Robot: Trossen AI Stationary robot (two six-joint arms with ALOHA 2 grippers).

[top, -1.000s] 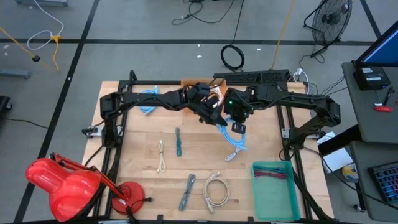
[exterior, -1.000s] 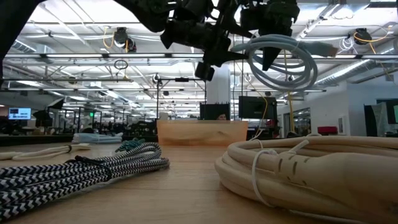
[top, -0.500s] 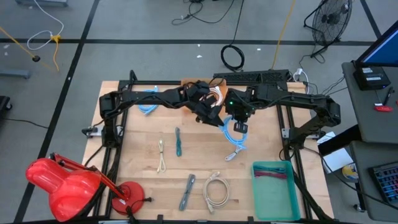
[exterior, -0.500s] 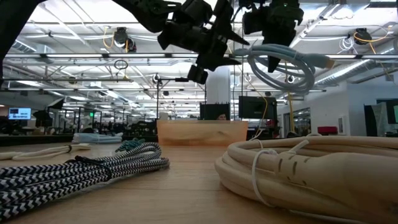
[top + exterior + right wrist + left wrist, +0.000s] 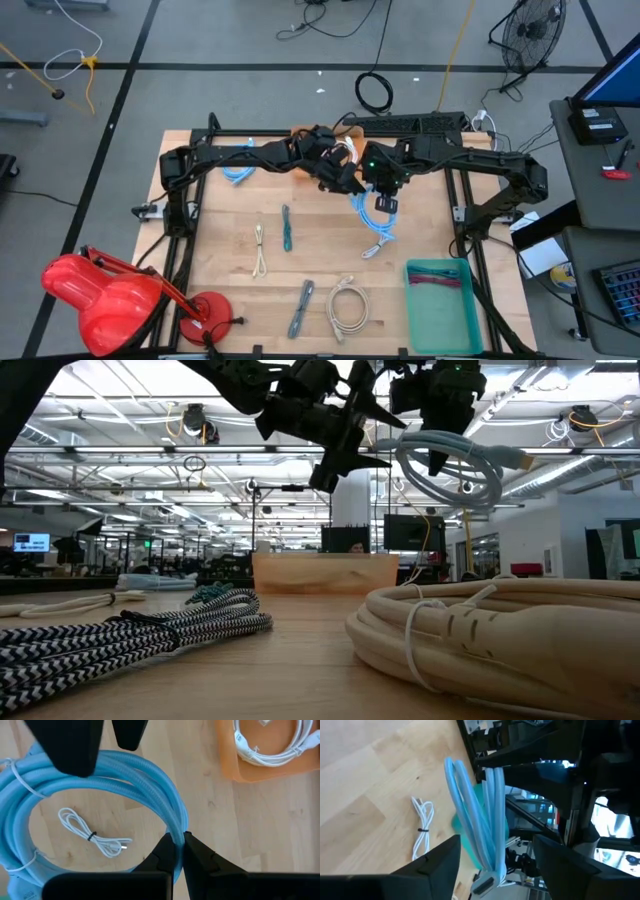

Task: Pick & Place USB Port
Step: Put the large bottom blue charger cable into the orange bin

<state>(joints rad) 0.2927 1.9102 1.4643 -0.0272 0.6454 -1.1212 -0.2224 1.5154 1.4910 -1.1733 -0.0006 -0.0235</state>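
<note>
The step in hand looks like the lining up of a coiled light-blue USB cable (image 5: 375, 215) for a hand-over between the 2 arms. The right gripper (image 5: 178, 851) is closed tight on 1 strand of the coil, and the cable hangs in the air above the middle of the table (image 5: 230, 220), toward its far side. The left gripper (image 5: 350, 180) is just beside it, on its left, with fingers (image 5: 440, 865) spread wide and the cable between them; they have not closed on it yet.

The next move probably calls for the left gripper to close on the cable, so the right gripper can let go. The teal tray (image 5: 440, 310) at the near right corner seems the likely place, and the way there is open. The orange tray (image 5: 265, 760) at the far side already has a white cable in it. The hanging loops could brush the other cables on the table if the arm goes low
</note>
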